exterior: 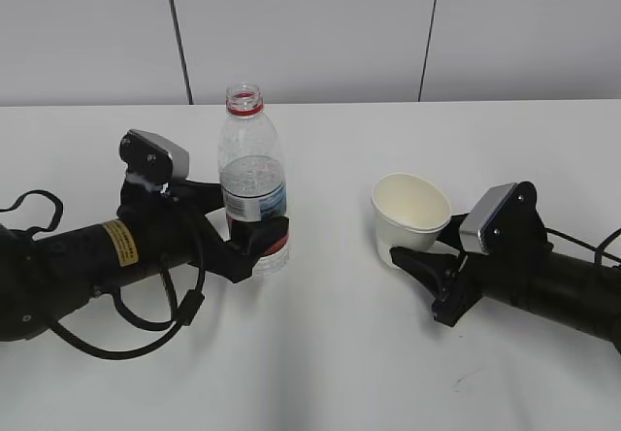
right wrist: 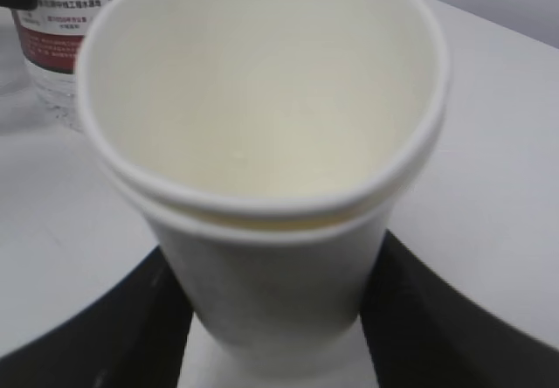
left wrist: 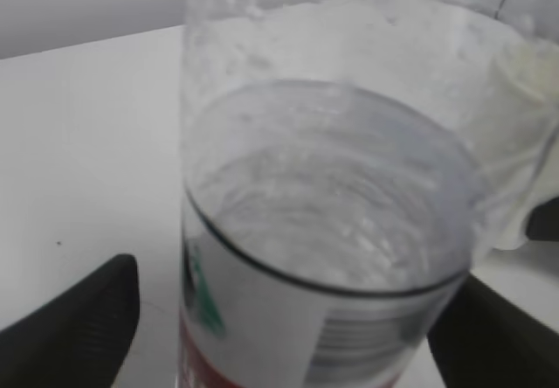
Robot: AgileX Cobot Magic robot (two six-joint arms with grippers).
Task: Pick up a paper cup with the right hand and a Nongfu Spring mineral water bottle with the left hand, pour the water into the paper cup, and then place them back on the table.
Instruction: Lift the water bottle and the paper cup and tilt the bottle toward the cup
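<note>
The Nongfu Spring mineral water bottle (exterior: 254, 174) stands upright and uncapped on the white table (exterior: 330, 353), about half full. My left gripper (exterior: 260, 248) straddles its lower label. In the left wrist view the bottle (left wrist: 323, 257) fills the space between the fingers of the left gripper (left wrist: 284, 340); the left finger (left wrist: 79, 322) stands apart from it and the right finger touches it. The paper cup (exterior: 409, 213) is tilted, squeezed slightly oval and looks empty. My right gripper (exterior: 419, 258) is shut on its lower wall. In the right wrist view both fingers of the right gripper (right wrist: 275, 322) press the cup (right wrist: 262, 143).
A grey panelled wall (exterior: 310, 33) runs behind the table's far edge. A tiny dark mark (exterior: 456, 384) lies on the tabletop near the front right. The bottle's base (right wrist: 65, 56) shows behind the cup in the right wrist view.
</note>
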